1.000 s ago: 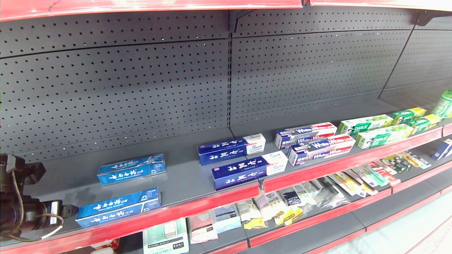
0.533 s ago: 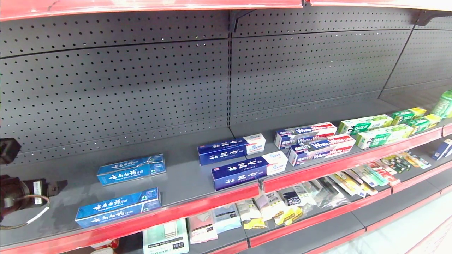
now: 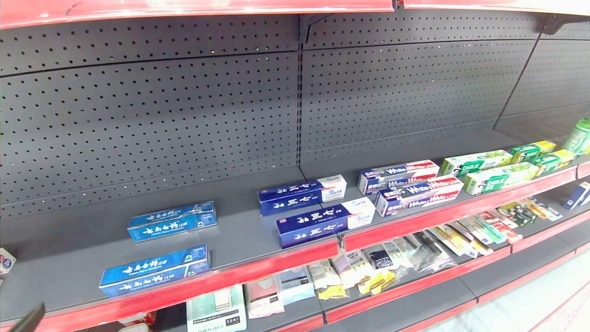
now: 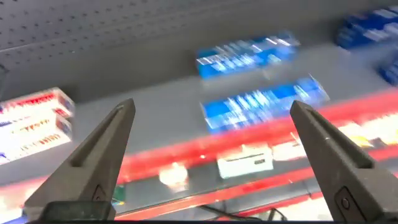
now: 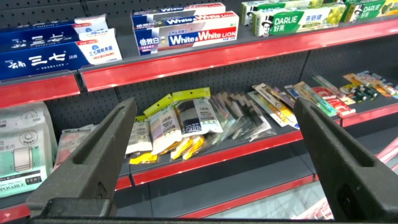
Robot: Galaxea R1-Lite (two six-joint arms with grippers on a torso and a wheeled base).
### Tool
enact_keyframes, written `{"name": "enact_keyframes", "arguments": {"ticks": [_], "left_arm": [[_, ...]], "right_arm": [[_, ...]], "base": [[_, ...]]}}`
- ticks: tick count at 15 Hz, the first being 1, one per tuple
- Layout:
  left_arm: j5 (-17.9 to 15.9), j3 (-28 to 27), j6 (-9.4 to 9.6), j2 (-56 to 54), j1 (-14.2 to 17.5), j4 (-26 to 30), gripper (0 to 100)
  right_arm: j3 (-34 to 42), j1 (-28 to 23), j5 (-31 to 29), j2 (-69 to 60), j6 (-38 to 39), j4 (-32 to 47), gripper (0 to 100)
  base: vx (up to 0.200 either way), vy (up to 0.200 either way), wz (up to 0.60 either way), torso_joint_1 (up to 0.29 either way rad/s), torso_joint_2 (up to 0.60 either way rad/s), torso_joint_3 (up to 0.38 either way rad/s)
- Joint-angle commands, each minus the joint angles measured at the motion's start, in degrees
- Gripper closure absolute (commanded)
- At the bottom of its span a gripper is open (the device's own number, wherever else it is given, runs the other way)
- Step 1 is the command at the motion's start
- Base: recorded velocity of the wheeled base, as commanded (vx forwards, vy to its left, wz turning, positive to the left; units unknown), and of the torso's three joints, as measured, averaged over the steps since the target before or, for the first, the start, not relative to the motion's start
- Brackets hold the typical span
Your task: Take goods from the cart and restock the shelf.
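The grey shelf board (image 3: 239,230) carries toothpaste boxes lying flat in pairs: two light blue (image 3: 171,220), two dark blue (image 3: 302,194), two white and red (image 3: 398,175), two green (image 3: 477,162). My left gripper (image 4: 212,107) is open and holds nothing. It hangs in front of the shelf's red edge, facing the light blue boxes (image 4: 264,106). My right gripper (image 5: 214,106) is also open and holds nothing. It faces the lower shelf, below the dark blue boxes (image 5: 56,46) and the white and red boxes (image 5: 183,28).
Packets (image 5: 186,121) lie in a row on the lower shelf (image 3: 405,304). A red and white box (image 4: 34,121) sits left of the light blue pair. More green boxes (image 3: 541,154) and a green bottle (image 3: 581,136) stand far right. The board's back stands bare.
My left arm has drawn back from the shelf's left end and dropped out of the head view. Only a dark tip remains at the lower left corner. The boxes have not moved.
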Motion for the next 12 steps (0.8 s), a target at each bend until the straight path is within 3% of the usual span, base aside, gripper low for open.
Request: {"name": "enact_keyframes", "arguments": {"ticks": [1,3,4,7,9,10,11,12], "left_arm": [[-2.1,7.8,0.08,-19.1,-1.5,7.5,0],[-2.3,11.4,-3.35,-18.4,-1.9,4.4,0],[-2.1,11.5,-3.97,-17.5,-3.2,4.3,0],[-1.9,12.4,-4.41,-19.1,-4.0,3.0,0],[-2.9,16.5,-5.64,-19.1,-4.0,-5.7,0],[-6.5,17.4,-5.55,-19.1,-4.0,-9.3,0],[-6.8,17.4,-5.46,-19.1,-4.0,-8.4,0],[-4.8,17.4,-5.37,-19.1,-4.0,-8.2,0]], "right_arm": [[0.0,0.0,0.0,0.1,0.0,0.0,0],[0.0,0.0,0.0,0.1,0.0,0.0,0],[0.0,0.0,0.0,0.1,0.0,0.0,0],[0.0,0.0,0.0,0.1,0.0,0.0,0],[0.0,0.0,0.0,0.1,0.0,0.0,0],[0.0,0.0,0.0,0.1,0.0,0.0,0],[0.0,0.0,0.1,0.1,0.0,0.0,0],[0.0,0.0,0.0,0.1,0.0,0.0,0]], "base": [[0.0,0.0,0.0,0.0,0.0,0.0],[0.0,0.0,0.0,0.0,0.0,0.0],[0.0,0.0,0.0,0.0,0.0,0.0],[0.0,0.0,0.0,0.0,0.0,0.0],[0.0,0.0,0.0,0.0,0.0,0.0],[0.0,0.0,0.0,0.0,0.0,0.0],[0.0,0.0,0.0,0.0,0.0,0.0],[0.0,0.0,0.0,0.0,0.0,0.0]]}}
